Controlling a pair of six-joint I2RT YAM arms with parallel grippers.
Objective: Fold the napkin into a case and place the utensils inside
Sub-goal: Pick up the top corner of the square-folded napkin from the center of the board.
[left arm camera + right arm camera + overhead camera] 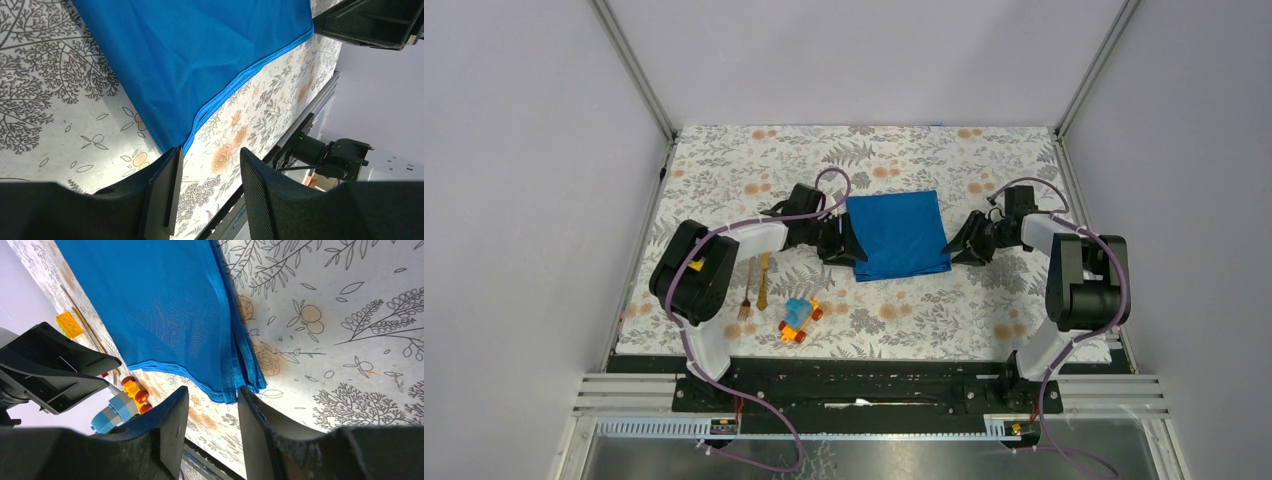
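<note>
The blue napkin [897, 235] lies folded into a rectangle on the floral table mat, its layered edges showing in both wrist views [200, 55] [165, 310]. My left gripper [852, 243] sits at the napkin's near left corner. It is open [210, 155], and the cloth's corner lies just beyond its left finger. My right gripper [954, 245] is at the near right corner, also open [214, 392], and the stacked corner lies just past its tips. The golden fork [747, 290] and knife [763, 280] lie side by side near the left arm, well left of the napkin.
A small blue-and-orange toy car [799, 320] sits on the mat in front of the napkin, also in the right wrist view [120, 405]. A yellow block [68, 324] lies by the utensils. Grey walls and metal rails enclose the mat.
</note>
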